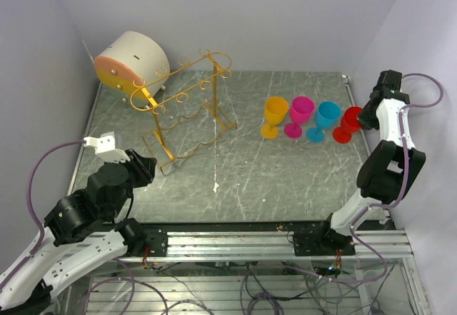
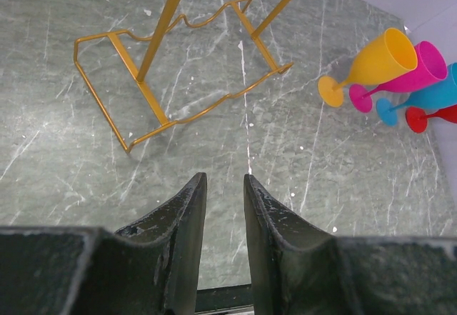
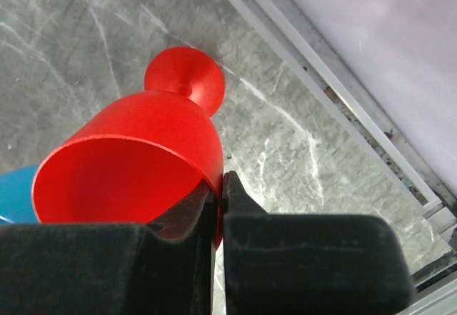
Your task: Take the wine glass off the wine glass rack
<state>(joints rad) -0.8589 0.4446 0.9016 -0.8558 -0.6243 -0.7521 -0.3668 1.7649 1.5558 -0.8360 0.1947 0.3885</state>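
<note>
The gold wire wine glass rack [image 1: 187,101] stands at the back left with no glass hanging on it; its base shows in the left wrist view [image 2: 143,93]. The red wine glass [image 1: 348,124] stands upright at the far right, its foot at the table. My right gripper [image 1: 364,118] is shut on its rim, one finger inside the bowl and one outside, as the right wrist view shows [image 3: 218,186] on the red glass [image 3: 143,151]. My left gripper [image 1: 146,168] is open a little and empty, near the table's front left [image 2: 225,183].
A yellow glass [image 1: 274,115], a pink glass [image 1: 300,115] and a blue glass [image 1: 325,120] stand in a row left of the red one. A cream drum with an orange face [image 1: 132,61] lies at the back left. Walls close in on the left, back and right.
</note>
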